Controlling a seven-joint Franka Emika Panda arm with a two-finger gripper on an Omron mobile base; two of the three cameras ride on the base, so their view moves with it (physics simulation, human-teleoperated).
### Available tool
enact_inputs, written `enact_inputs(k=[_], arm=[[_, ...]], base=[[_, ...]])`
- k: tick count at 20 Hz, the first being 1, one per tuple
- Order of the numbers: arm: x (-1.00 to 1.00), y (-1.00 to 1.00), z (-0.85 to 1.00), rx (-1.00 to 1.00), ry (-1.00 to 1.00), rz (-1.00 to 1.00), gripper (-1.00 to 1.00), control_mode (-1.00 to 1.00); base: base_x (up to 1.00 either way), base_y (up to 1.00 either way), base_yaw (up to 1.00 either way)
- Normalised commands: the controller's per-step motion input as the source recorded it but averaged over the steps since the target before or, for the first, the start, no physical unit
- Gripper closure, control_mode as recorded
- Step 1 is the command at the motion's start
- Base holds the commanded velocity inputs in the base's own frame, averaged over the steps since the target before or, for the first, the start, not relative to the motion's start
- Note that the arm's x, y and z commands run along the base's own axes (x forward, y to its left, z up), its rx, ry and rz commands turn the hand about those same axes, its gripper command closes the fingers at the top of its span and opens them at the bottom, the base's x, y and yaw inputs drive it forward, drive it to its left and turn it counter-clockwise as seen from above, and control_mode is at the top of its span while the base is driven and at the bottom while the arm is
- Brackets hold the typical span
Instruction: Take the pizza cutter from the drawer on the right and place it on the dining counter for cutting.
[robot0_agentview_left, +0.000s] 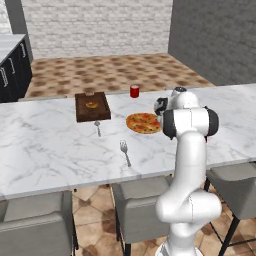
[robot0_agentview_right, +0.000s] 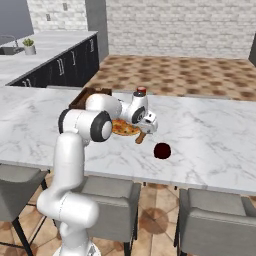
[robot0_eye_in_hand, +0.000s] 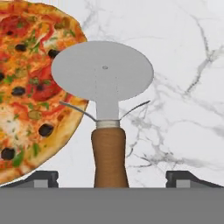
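Observation:
The pizza cutter (robot0_eye_in_hand: 105, 87), with a round silvery wheel and a brown handle (robot0_agentview_right: 141, 137), lies on the dining counter (robot0_eye_in_hand: 183, 52) right beside the pizza (robot0_eye_in_hand: 30, 87); its wheel overlaps the pizza's rim in the hand view. My gripper (robot0_eye_in_hand: 112, 177) hovers over the handle's end, open. Its two fingertips (robot0_eye_in_hand: 41, 177) stand wide apart on either side of the handle and do not touch it. In the right base view the gripper (robot0_agentview_right: 147, 125) hangs just above the white marble counter (robot0_agentview_right: 215, 130), at the pizza's (robot0_agentview_right: 124, 129) right edge. The drawer is out of view.
A dark red ball (robot0_agentview_right: 162, 150) lies on the counter just right of the cutter. A brown wooden tray (robot0_agentview_left: 92, 106) and a red cup (robot0_agentview_left: 134, 91) lie left of and behind the pizza (robot0_agentview_left: 143, 122), a spoon and a fork left of it toward the near side. Grey stools (robot0_agentview_left: 140, 210) line the near side.

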Motion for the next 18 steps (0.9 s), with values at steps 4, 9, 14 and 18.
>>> enact_inputs(k=[4,9,14,18], arm=[[-0.58,0.03,0.68,-0.01,-0.01,0.00,-1.00,-1.00],[-0.99,0.32,0.55,-0.06,-0.05,0.05,-1.00,-1.00],[-0.99,0.56,0.56,-0.06,-0.01,0.15,-1.00,-1.00],[-1.00,0.48,0.56,-0.03,-0.01,0.15,-1.00,-1.00]], base=[[0.00,0.00,0.00],[0.00,0.00,0.00],[0.00,0.00,0.00],[0.00,0.00,0.00]])
